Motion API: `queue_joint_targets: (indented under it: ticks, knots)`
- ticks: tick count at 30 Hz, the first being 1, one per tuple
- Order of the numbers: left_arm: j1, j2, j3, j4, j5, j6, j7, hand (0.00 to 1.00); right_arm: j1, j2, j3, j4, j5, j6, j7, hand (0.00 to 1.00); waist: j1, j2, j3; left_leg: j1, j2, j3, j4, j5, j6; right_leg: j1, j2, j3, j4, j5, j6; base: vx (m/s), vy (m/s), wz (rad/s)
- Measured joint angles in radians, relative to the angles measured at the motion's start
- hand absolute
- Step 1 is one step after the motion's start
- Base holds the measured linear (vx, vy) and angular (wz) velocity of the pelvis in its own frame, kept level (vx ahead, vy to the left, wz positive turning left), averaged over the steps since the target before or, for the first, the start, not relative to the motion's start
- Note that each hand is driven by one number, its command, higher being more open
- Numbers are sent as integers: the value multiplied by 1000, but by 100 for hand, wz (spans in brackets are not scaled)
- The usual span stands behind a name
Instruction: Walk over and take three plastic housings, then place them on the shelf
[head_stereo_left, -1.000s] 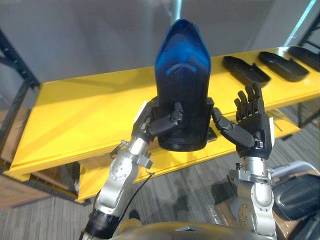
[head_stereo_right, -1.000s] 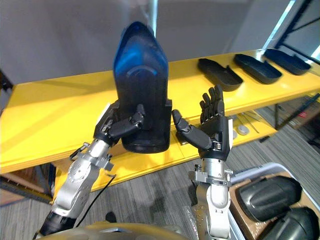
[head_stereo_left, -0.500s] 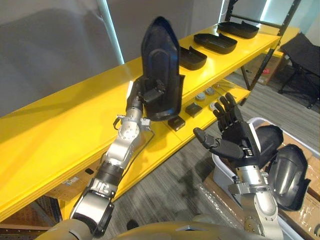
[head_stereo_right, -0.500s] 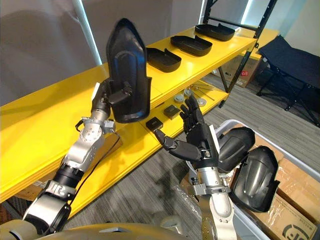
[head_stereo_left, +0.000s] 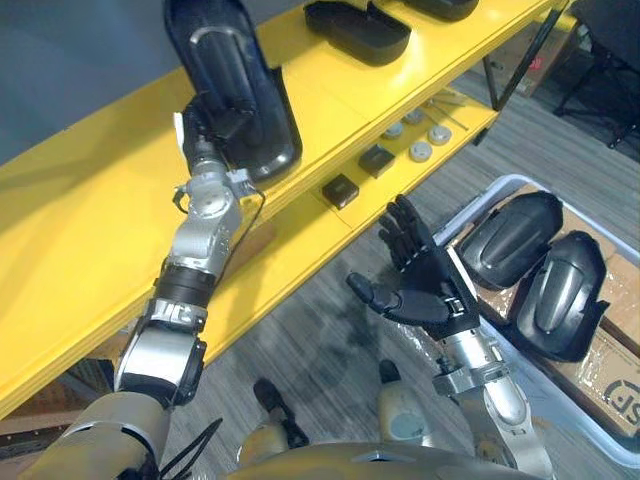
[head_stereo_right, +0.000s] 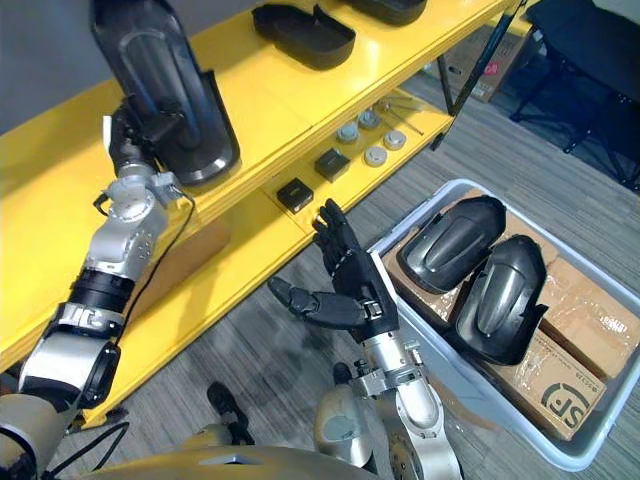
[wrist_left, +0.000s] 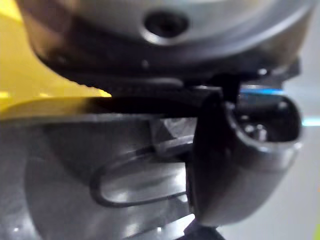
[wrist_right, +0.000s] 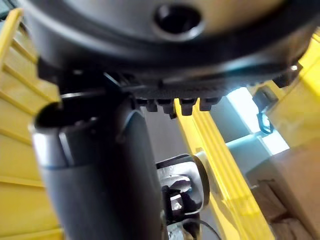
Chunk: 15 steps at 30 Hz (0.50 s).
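Note:
My left hand (head_stereo_left: 213, 128) is shut on a black plastic housing (head_stereo_left: 232, 75), gripping its lower end. The housing stands tilted over the top board of the yellow shelf (head_stereo_left: 90, 230), its lower end close to the board's front edge; I cannot tell if it touches. In the left wrist view the thumb (wrist_left: 240, 150) presses on the housing's glossy face (wrist_left: 90, 160). My right hand (head_stereo_right: 338, 283) hangs open and empty over the floor, between the shelf and a bin. Another housing (head_stereo_right: 300, 32) lies further along the board.
A grey bin (head_stereo_right: 420, 213) at the right holds two more housings (head_stereo_right: 450, 240) (head_stereo_right: 505, 295) on cardboard (head_stereo_right: 575, 345). The lower shelf board carries small black boxes (head_stereo_left: 340, 190) and round discs (head_stereo_left: 420, 150). Grey carpet lies below my arms.
The view has swung downward and to the right. My left hand has carried the housing across and slightly down to just over the top board. The right hand stays open and now sits lower.

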Motion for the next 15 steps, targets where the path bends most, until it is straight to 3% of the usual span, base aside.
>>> queue_joint_targets:
  ticks: [8, 9, 15]
  knots:
    - [-120, 14, 37, -3, -76, -34, 47, 0, -54, -21, 88, -1, 13, 5, -84, 100, 32, -26, 96, -89, -2, -43, 1, 20, 10, -75, -3, -29, 33, -3, -1, -25, -21, 15]
    - [-137, 14, 35, -3, -76, -38, 55, 100, -61, -21, 93, -2, 24, 5, -96, 100, 41, -27, 104, -101, -2, -44, 1, 21, 13, -88, -3, -30, 34, -3, -1, -10, -23, 6]
    - [-191, 41, 15, 14, -73, -35, 88, 100, -78, -22, 111, -3, 31, 13, -144, 100, 50, -24, 142, -135, -11, -55, 1, 35, 22, -117, -11, -38, 37, -3, 1, 10, -23, 7]
